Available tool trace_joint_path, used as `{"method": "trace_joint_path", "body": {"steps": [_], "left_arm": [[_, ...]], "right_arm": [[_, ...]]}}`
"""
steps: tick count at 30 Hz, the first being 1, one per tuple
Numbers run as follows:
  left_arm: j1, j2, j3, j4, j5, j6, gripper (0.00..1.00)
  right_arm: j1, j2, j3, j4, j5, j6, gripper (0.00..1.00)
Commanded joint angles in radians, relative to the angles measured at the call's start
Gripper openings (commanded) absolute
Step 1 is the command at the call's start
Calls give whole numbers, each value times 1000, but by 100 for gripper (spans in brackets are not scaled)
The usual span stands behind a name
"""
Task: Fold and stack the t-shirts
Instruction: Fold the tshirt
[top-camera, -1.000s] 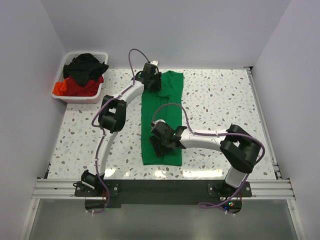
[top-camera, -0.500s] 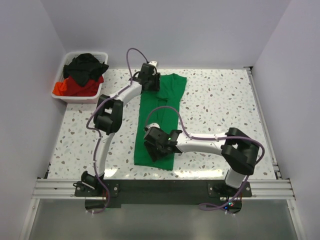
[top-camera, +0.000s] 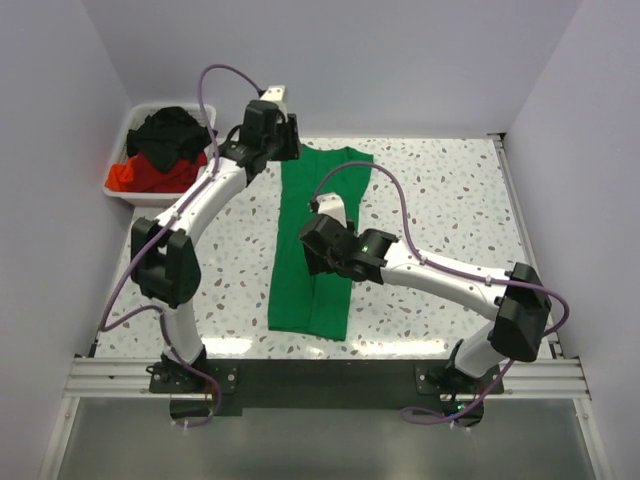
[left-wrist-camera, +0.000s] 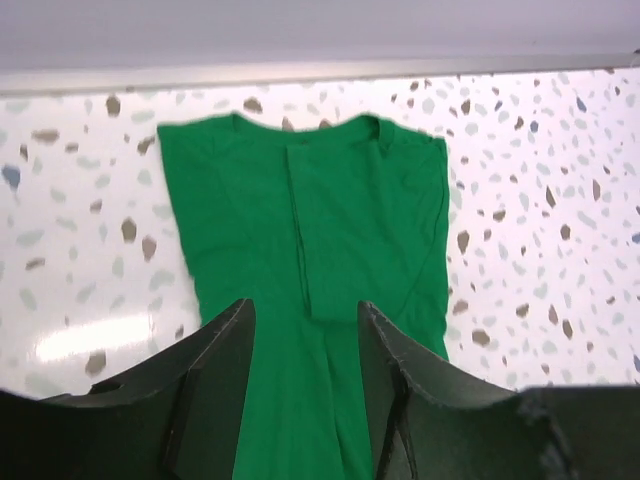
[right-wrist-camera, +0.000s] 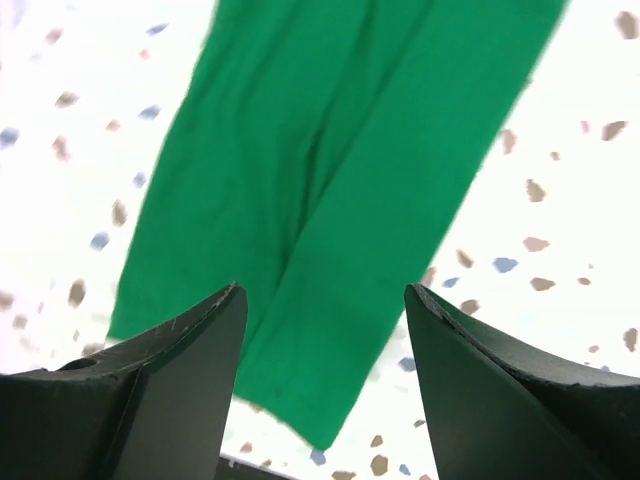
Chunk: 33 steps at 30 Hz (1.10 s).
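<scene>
My left gripper (top-camera: 268, 142) hangs over the far end of the green t-shirt (top-camera: 298, 285). Its jaws are parted and grasp nothing. In my left wrist view the two fingers (left-wrist-camera: 225, 360) stand apart at the bottom of the picture, and between them the green t-shirt (left-wrist-camera: 330, 210) lies flat on the speckled table (left-wrist-camera: 540, 200). Its neckline is at the far edge and a folded flap runs down its middle.

My right gripper (top-camera: 322, 258) is above the middle of the same shirt, and it too is released with nothing in its jaws. In my right wrist view the gripper (right-wrist-camera: 322, 292) frames the green t-shirt (right-wrist-camera: 340, 170), which lies below as a long band with a crease along its length. I see no cloth pinched by either finger.

The green t-shirt is folded lengthwise into a narrow strip. It stretches from the far side of the table (top-camera: 450, 200) to near its near edge, a little left of centre.

At the far left corner sits a white bin (top-camera: 127, 190). In it a black t-shirt (top-camera: 172, 130) is heaped on a red t-shirt (top-camera: 150, 176), both crumpled. They are well apart from both of my grippers.
</scene>
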Motion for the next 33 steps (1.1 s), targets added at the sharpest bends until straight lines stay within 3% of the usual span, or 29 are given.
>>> {"method": "trace_joint_path", "body": {"steps": [1, 13, 17, 23, 27, 33], "left_arm": [[7, -147, -222, -147, 29, -97, 50], [-42, -506, -730, -192, 105, -187, 49], [-117, -557, -817, -190, 95, -247, 48], [-265, -552, -844, -238, -30, -366, 48], [-322, -560, -909, -230, -114, -471, 48], [-392, -595, -1033, -207, -125, -589, 46]], "right_arm": [[-80, 58, 57, -97, 77, 87, 68], [-161, 55, -30, -72, -116, 168, 67], [-159, 59, -70, -58, -142, 185, 66], [-141, 61, -151, -31, -152, 156, 65], [-107, 18, -222, 20, -173, 147, 65], [-66, -45, -357, 113, -202, 164, 64]]}}
